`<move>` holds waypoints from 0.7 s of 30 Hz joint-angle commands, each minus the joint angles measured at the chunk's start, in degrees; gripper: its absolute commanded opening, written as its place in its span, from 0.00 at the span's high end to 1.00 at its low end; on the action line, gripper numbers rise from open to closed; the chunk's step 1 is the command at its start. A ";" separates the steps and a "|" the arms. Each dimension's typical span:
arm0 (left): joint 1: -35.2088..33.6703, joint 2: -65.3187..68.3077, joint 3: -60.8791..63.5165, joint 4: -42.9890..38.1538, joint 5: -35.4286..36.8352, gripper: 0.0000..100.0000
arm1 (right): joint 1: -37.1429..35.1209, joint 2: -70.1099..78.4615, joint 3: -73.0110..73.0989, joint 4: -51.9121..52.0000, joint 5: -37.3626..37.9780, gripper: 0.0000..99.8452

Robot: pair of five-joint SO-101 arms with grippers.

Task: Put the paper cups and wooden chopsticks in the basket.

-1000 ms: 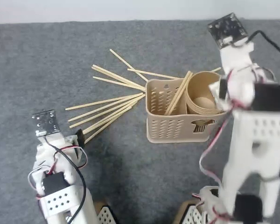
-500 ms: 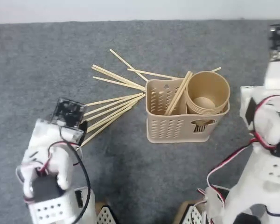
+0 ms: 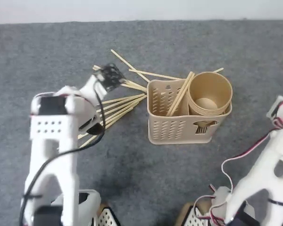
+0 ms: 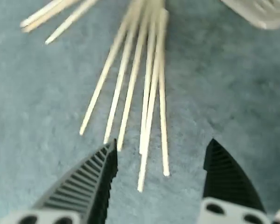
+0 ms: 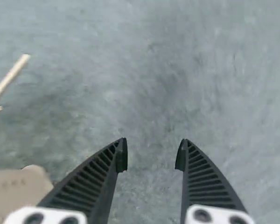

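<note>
High view: the left arm (image 3: 52, 141) stands left of the basket (image 3: 174, 127). Its front end hangs above a fan of loose wooden chopsticks (image 3: 118, 106) that lie flat on the grey surface (image 3: 132, 179). The fan's far ends run up to the basket's left wall. In the left wrist view, the left jaws are spread wide and released. The near ends of the fan lie on the surface in the gap between them.

A second scatter of chopsticks (image 3: 127, 75) lies beside the basket's back left corner. Inside the basket, the left compartment holds a few leaning chopsticks (image 3: 180, 94). The right compartment holds a stack of paper cups (image 3: 210, 92), upright with the mouth up.

The right arm (image 3: 273, 165) stands to the right of the basket, apart from it. In the right wrist view, the right jaws are parted and released over the surface, grasping nothing.
</note>
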 commanded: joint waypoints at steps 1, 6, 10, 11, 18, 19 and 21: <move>1.41 4.66 -0.57 -7.03 -1.93 0.72 | 1.10 -0.92 9.14 -8.57 -4.66 0.82; 1.41 14.95 -0.04 -15.38 1.67 0.72 | 0.57 -1.10 21.98 -19.82 -6.95 0.82; 1.41 24.00 -0.04 -21.98 2.02 0.72 | -3.12 -1.10 29.45 -30.02 -6.59 0.82; 1.41 26.20 -0.31 -23.38 2.02 0.72 | -3.82 -1.10 30.15 -31.25 -6.51 0.82; 2.64 36.22 -4.00 -27.96 1.85 0.72 | -6.81 -0.57 30.86 -32.13 -6.42 0.82; 2.64 37.27 -5.23 -27.69 1.85 0.72 | -6.81 -0.57 30.86 -32.13 -6.42 0.82; 2.64 39.38 -7.69 -26.73 1.85 0.72 | -6.90 -0.57 30.95 -32.13 -6.42 0.82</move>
